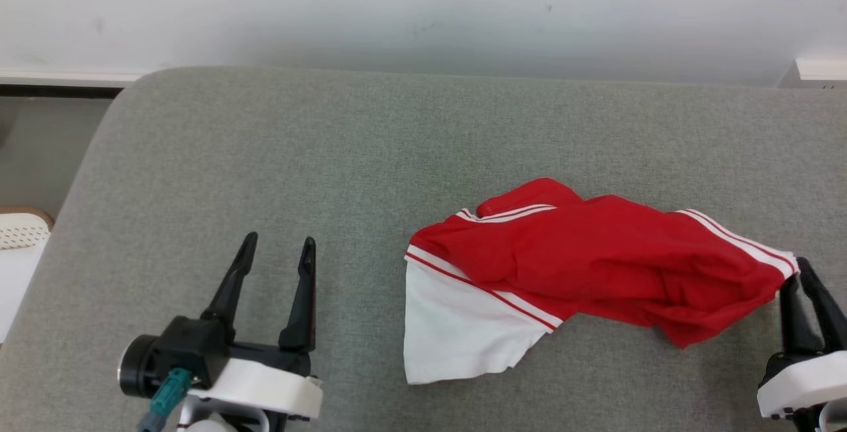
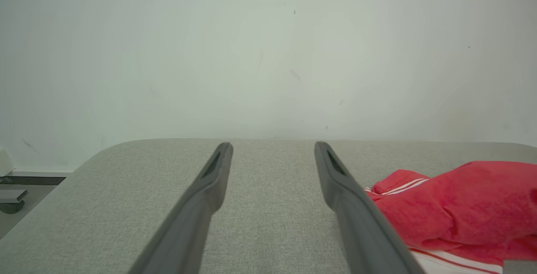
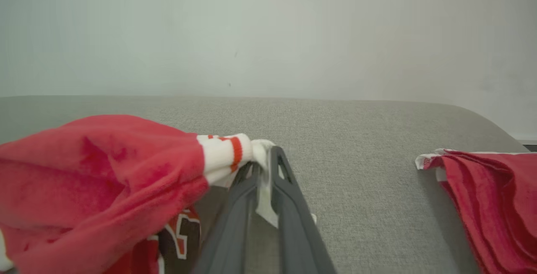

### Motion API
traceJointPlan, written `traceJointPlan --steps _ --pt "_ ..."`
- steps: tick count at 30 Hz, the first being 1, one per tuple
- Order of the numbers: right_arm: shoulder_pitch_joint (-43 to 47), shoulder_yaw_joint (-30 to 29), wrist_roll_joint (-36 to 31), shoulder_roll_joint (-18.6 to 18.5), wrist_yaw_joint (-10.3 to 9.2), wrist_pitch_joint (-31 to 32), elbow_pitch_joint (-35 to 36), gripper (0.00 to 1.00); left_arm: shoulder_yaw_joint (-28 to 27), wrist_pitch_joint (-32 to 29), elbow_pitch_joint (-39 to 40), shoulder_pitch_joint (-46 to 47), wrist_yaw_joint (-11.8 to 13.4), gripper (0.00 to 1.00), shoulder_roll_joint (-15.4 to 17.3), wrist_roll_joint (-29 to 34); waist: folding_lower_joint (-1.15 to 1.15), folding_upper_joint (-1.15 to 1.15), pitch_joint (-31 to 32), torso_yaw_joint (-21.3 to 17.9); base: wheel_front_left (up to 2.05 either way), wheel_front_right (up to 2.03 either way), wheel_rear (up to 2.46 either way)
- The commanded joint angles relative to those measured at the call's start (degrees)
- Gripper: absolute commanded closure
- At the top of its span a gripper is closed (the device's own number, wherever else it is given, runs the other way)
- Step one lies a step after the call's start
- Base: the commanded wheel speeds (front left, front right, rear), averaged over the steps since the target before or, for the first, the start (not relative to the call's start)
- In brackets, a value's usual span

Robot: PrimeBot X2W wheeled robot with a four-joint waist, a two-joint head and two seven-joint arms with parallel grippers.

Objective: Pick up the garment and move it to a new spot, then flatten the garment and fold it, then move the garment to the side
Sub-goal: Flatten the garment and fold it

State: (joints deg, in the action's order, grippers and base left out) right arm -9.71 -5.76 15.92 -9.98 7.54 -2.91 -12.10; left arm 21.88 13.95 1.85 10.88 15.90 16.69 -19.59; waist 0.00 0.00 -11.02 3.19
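Red jersey garment with white striped trim [image 1: 595, 266] lay crumpled right of centre on the grey upholstered surface [image 1: 331, 154], its cuffed corner pinched tight in my right claw [image 1: 796, 274], presumably for dragging it somewhere new, while my left claw [image 1: 280, 240] sat spread and empty, well clear.

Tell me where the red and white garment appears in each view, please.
Head view: garment centre-right, its right end in the right gripper.
Left wrist view: lower right corner, beside the left gripper.
Right wrist view: lower left, its end pinched by that gripper.
Shared landmark: the grey padded surface meeting the pale wall.
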Motion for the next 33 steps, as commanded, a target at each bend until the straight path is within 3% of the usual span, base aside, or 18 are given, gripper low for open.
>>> traceJointPlan --steps 1,6,20,33 --pt "1.10 -0.33 0.33 0.38 -0.13 -1.39 -0.65 0.00 -0.17 0.08 -0.23 -0.16 -0.06 0.00 0.51 -0.69 0.00 0.00 0.39 -0.21 0.00 0.00 0.00" --pt "4.71 -0.49 -0.54 1.79 -0.13 -3.39 1.35 0.00 -0.45 -0.21 -0.01 -1.63 0.41 0.00 1.14 -1.13 0.00 0.00 1.54 -0.73 0.00 0.00 0.00" --pt "11.51 6.60 -2.17 5.45 -0.13 -1.59 21.40 0.00 -1.87 -1.04 2.38 -4.91 2.65 0.00 2.75 -1.34 0.00 0.00 2.95 -2.55 0.00 0.00 0.00" --pt "11.44 6.81 -1.94 5.48 -0.13 0.24 21.90 0.00 -1.60 -1.33 3.39 -4.91 3.10 0.00 3.18 -1.46 0.00 0.00 2.65 -2.31 0.00 0.00 0.00"
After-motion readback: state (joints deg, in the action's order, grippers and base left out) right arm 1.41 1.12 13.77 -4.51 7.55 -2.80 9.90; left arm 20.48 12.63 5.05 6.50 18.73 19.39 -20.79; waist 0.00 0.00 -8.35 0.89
